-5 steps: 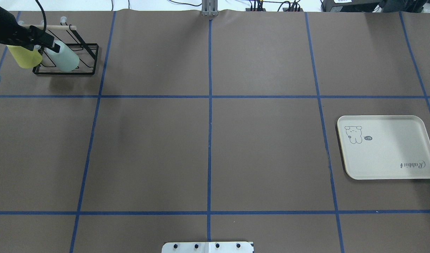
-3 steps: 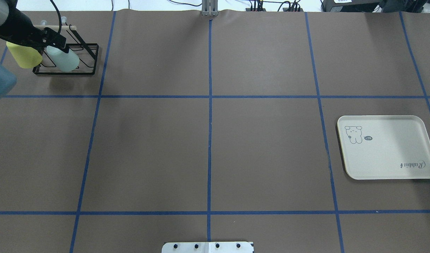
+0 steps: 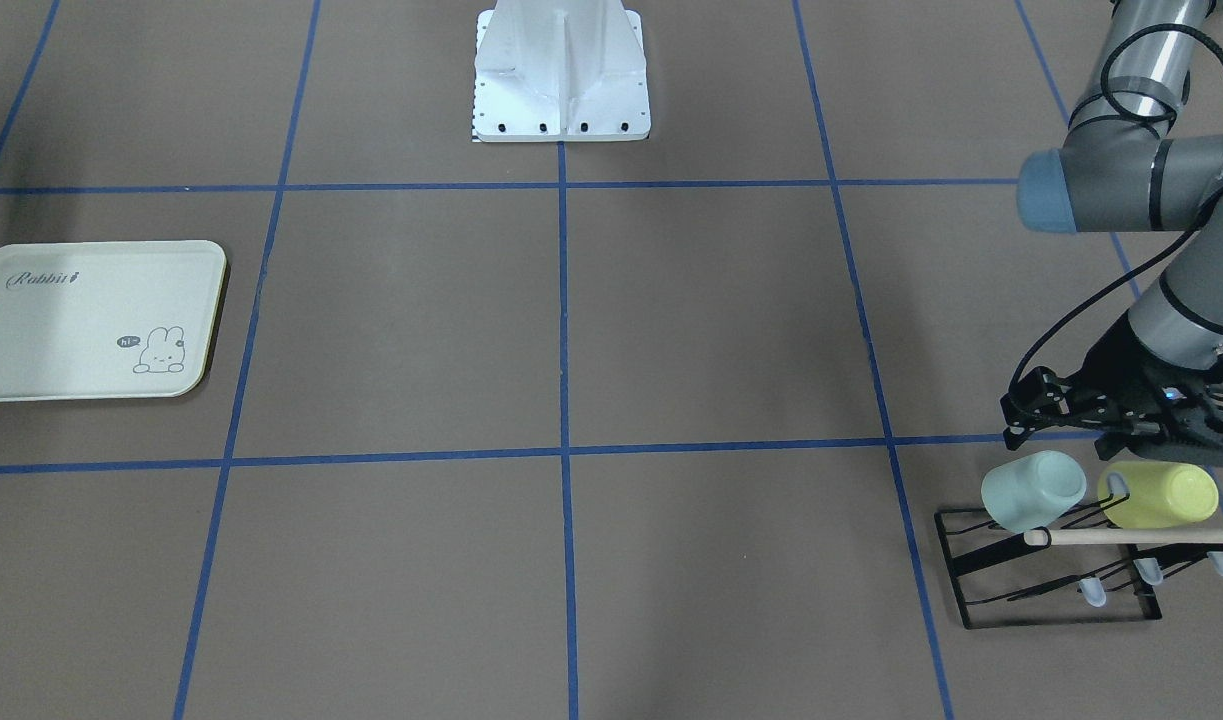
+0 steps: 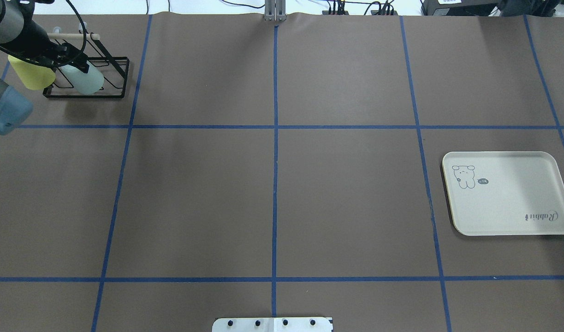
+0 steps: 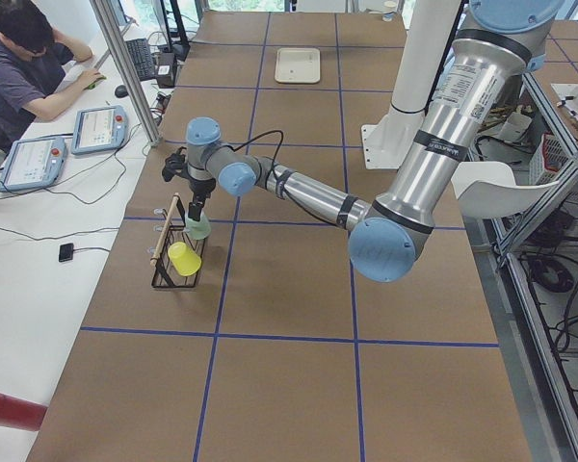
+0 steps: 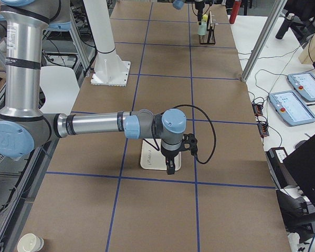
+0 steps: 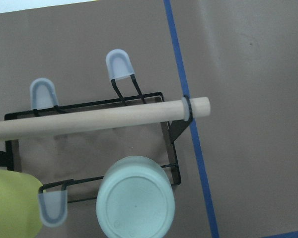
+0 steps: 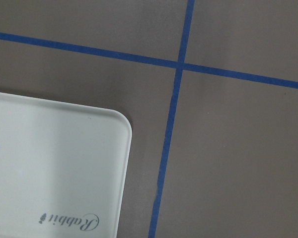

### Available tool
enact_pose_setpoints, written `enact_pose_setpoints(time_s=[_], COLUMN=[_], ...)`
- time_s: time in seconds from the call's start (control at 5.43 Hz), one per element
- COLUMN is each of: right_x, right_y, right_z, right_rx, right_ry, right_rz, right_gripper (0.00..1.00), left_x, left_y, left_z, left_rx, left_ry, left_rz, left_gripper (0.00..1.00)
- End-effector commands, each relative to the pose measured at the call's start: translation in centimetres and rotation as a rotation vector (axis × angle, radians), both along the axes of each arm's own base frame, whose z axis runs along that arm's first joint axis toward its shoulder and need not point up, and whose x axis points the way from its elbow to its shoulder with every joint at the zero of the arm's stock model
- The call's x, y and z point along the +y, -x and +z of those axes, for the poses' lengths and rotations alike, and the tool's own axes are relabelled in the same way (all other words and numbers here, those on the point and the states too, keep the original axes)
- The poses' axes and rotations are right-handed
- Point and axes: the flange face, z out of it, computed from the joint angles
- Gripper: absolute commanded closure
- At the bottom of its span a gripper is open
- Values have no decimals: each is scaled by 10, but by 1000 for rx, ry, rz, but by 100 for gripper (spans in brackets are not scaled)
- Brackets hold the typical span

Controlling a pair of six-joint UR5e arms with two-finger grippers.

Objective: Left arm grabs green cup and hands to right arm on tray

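the green cup [image 3: 1033, 490] sits upside down and tilted on a prong of the black wire rack [image 3: 1051, 592], its flat base facing the left wrist camera. it is just beside the yellow-green cup [image 3: 1161, 495], which sits on the next prong. a wooden rod [image 3: 1141, 537] runs along the rack's top. the left gripper [image 3: 1131, 430] hangs close above the two cups; its fingers are apart (they show only as dark, foreshortened shapes). well apart, at the table's other end, the tray [image 4: 507, 198] lies flat. the right gripper [image 6: 170, 167] points down over the tray's edge, and its finger state cannot be told.
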Motion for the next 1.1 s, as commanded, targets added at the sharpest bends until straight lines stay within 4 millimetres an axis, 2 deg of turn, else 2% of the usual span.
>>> enact_pose_setpoints(time_s=[0.0, 0.74, 0.92], right_x=[0, 0, 0], right_y=[0, 0, 0], right_z=[0, 0, 0], right_rx=[0, 0, 0], right_ry=[2, 2, 1], right_rz=[1, 1, 0], right_gripper=[0, 0, 0], left_x=[-11, -19, -18], left_y=[-5, -11, -17], left_z=[8, 11, 13], left_rx=[-11, -30, -31], left_ry=[7, 9, 14], left_rz=[5, -2, 6], left_gripper=[0, 0, 0])
